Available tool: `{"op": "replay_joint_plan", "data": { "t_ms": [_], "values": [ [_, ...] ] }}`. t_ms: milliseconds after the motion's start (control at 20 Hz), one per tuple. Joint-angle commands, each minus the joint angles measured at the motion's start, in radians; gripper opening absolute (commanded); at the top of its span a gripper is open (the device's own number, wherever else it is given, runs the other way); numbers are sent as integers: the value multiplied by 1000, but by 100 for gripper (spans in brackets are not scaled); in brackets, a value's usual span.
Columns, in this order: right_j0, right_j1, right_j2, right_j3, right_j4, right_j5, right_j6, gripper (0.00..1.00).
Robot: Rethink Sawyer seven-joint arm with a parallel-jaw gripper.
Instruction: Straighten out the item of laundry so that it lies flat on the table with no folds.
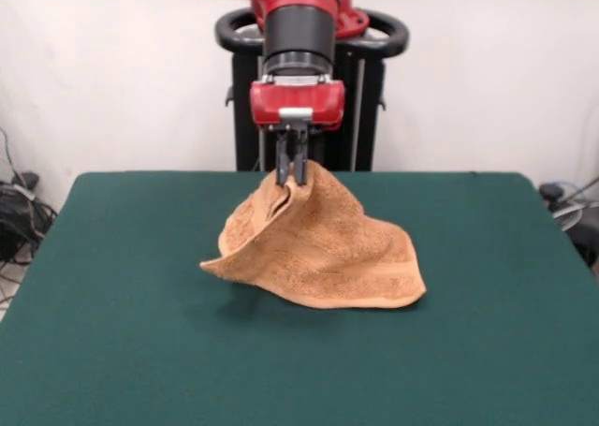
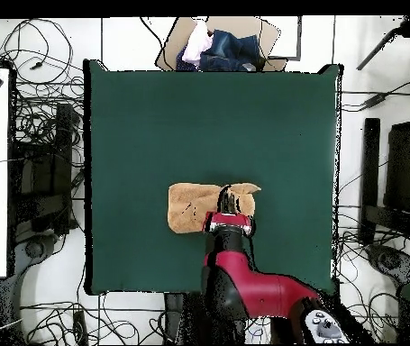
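A white wall backs the dark green surface [image 1: 112, 351], which is far larger than the cloth it carries. At left in the front view, the towel's [image 1: 328, 248] lower left corner curls up off the felt; toward the middle the cloth rises into a peak; at right its lower border lies on the felt. The towel sits at mid-surface toward the far edge. At the peak, the claw [image 1: 291, 178] is clamped on a gathered pinch of towel, its two dark fingers [image 1: 301, 159] pressed together around the fabric. Held this way, the cloth hangs tent-like, presumably so that lifting and dragging can draw out its folds. The overhead view shows cables on the floor around the surface.
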Motion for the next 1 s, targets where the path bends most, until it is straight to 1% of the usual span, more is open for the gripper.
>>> {"op": "replay_joint_plan", "data": {
  "t_ms": [50,350,500,600,800,1000],
  "values": [
    [-88,52,130,-119,-139,109,164,0],
    [-164,-9,181,-114,-205,204,168,0],
    [-199,-32,200,-101,-221,272,153,0],
    [-228,-69,219,-81,-238,320,144,0],
    [-270,-116,240,-65,-256,369,129,0],
    [-327,-165,282,-54,-278,435,120,0]
  ]
}}
